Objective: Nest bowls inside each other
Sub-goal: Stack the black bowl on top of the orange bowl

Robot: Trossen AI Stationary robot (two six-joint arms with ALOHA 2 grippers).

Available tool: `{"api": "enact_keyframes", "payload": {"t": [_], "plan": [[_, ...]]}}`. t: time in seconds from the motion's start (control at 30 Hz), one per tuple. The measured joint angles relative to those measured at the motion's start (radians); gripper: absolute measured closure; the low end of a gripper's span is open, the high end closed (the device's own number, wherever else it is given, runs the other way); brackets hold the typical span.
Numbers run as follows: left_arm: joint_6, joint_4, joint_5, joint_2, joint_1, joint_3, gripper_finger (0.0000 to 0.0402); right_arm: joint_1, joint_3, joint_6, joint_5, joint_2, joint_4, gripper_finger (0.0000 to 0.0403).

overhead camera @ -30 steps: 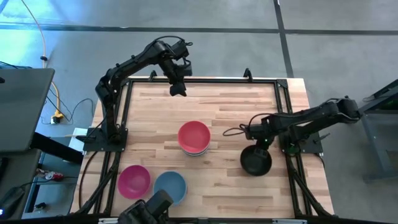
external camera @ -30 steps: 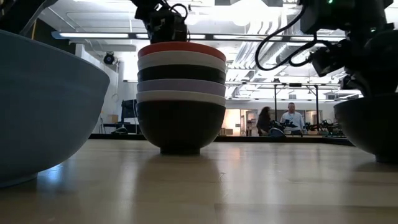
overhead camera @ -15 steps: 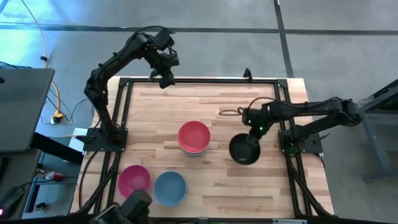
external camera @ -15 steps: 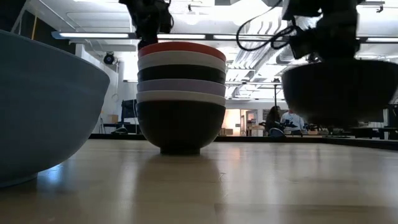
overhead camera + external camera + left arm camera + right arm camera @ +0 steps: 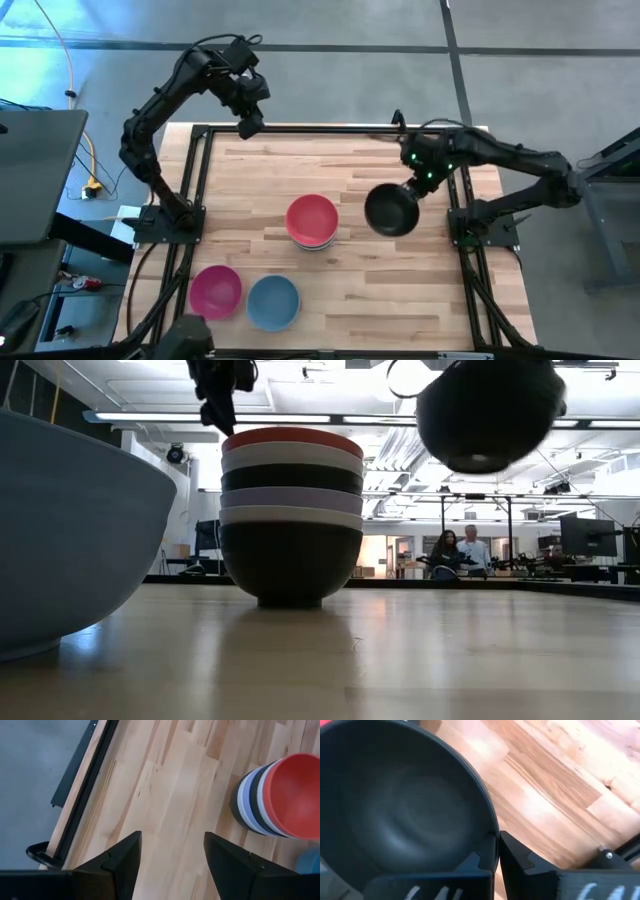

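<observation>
1. The right gripper (image 5: 411, 186) pinches the rim of a black bowl (image 5: 391, 210), holding it in the air just right of the stack of bowls (image 5: 312, 222) at mid-table.
2. The red bowl (image 5: 292, 437) tops the stack.
3. The left gripper (image 5: 250, 125), fingers spread and empty, hangs over the table's far edge.
4. The magenta pink bowl (image 5: 216, 291) and light blue bowl (image 5: 273, 302) sit near left.

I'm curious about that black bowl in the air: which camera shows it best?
The high view: the whole black bowl beside the stack. The right wrist view shows the fingers pinching its rim; the low view, its underside; the left wrist view, nothing.
</observation>
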Motion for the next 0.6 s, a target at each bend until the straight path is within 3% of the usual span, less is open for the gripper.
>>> {"api": "enact_keyframes", "payload": {"t": [0.33,0.6], "plan": [[0.007,-0.022,0.002,-0.077,0.000,-0.042,0.0198,-0.041,0.245,-0.030,-0.071,0.197,-0.056,0.0403],[0.060,0.020,0.002,-0.207,0.028,-0.257,0.0198,-0.040,0.479,-0.113,-0.102,0.438,-0.071,0.0403]]}}
